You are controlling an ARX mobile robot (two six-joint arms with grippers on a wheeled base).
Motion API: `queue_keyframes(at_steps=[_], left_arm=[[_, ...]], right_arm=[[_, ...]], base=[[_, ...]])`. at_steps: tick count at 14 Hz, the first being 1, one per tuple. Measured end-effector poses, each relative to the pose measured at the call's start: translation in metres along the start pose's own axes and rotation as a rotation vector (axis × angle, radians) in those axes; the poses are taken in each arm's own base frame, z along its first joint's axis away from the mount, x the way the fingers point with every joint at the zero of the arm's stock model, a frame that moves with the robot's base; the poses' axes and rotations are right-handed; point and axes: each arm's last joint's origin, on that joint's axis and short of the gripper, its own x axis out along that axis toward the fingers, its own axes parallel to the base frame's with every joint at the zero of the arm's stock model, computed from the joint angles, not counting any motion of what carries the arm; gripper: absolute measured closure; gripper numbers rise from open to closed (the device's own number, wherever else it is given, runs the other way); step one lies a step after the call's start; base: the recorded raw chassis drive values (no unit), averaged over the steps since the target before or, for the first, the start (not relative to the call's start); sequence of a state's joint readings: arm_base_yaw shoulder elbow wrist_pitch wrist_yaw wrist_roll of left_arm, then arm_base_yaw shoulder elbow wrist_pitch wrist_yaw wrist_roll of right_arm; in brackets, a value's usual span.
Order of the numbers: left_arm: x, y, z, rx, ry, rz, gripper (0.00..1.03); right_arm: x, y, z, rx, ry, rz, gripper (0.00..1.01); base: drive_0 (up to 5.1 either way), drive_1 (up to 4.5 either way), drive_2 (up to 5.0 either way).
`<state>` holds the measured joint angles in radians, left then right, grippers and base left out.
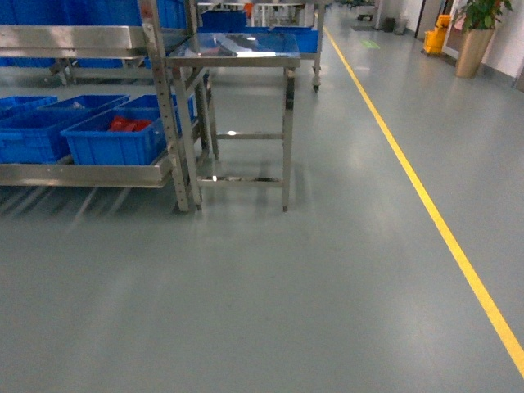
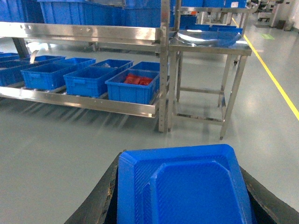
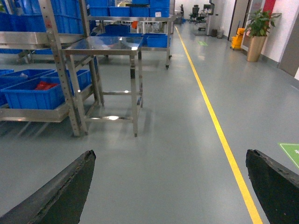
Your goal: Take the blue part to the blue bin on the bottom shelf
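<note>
Carrying the blue part [image 2: 183, 186] clamped in the left tool [image 2: 180, 196], the robot has the bottom shelf [image 2: 93, 103] and its blue bins [image 2: 133, 87] ahead and to the left, well apart, while the right tool [image 3: 170, 186] gapes wide and empty.

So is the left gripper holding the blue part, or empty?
Holding it: the blue part sits between the left gripper's black fingers in its wrist view.
</note>
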<state>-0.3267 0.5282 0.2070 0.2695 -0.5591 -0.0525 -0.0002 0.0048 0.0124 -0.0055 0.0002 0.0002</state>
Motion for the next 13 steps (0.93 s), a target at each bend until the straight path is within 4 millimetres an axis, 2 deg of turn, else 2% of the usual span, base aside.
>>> queue_keyframes(at_steps=[13], left_arm=[[0.0, 0.0, 0.0002, -0.001, -0.002, 0.001, 0.59]], right_arm=[[0.0, 0.0, 0.0004, 0.0, -0.004, 0.0, 0.03]], base=[[0.1, 4.39, -4.3]])
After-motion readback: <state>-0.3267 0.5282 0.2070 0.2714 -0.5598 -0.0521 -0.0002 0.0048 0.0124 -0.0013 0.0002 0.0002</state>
